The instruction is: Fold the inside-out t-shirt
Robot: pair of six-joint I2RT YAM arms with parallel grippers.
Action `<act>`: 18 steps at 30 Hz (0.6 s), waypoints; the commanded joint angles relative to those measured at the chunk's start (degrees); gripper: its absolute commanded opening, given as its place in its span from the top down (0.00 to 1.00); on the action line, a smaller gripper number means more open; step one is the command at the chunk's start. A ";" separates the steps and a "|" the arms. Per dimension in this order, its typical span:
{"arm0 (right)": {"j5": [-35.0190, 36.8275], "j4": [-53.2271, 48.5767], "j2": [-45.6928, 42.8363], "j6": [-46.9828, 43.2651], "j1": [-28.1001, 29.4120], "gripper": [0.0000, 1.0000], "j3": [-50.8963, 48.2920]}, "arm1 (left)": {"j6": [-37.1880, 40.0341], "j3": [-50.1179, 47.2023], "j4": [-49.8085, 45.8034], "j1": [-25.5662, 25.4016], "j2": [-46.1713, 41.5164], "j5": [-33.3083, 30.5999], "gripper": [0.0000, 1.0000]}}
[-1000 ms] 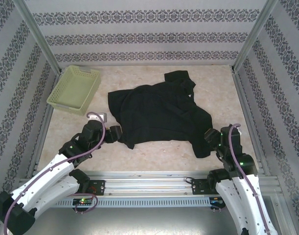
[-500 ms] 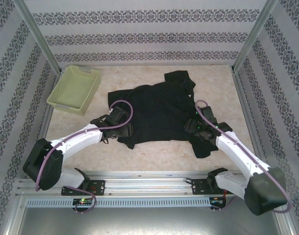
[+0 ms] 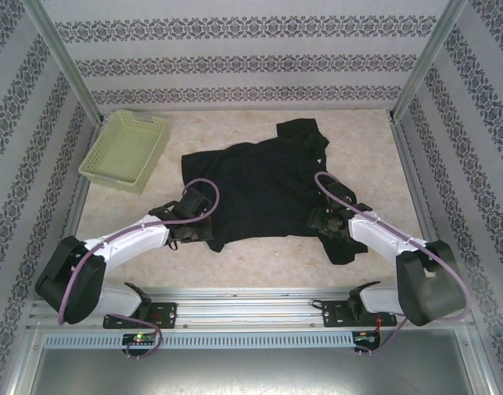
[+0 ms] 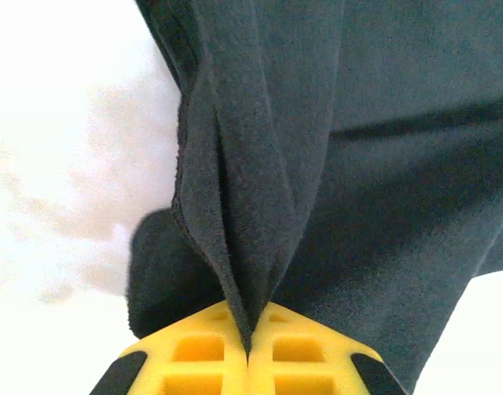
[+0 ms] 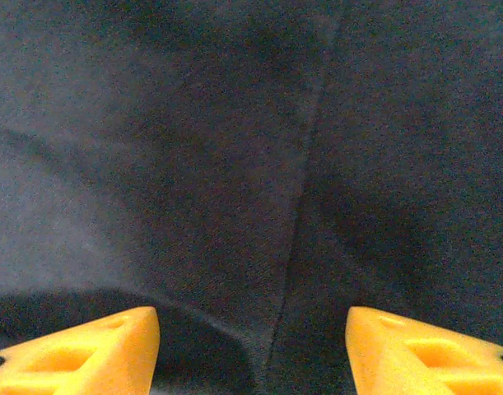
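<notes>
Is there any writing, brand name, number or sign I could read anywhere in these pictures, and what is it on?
No text can be read anywhere.
The black t-shirt: plain cloth, no print or tag lettering in view.
The green basket: no label.
The patterned walls: ornaments, not letters.

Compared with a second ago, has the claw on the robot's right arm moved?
Yes. The right gripper has moved leftward, away from the right side rail, from the t-shirt's near right corner to over its body, jaws open.
</notes>
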 commanded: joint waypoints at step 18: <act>2.21 -0.34 -3.85 0.27 -0.72 0.36 -1.77 | 2.82 2.74 -3.38 7.77 -9.21 -6.29 0.28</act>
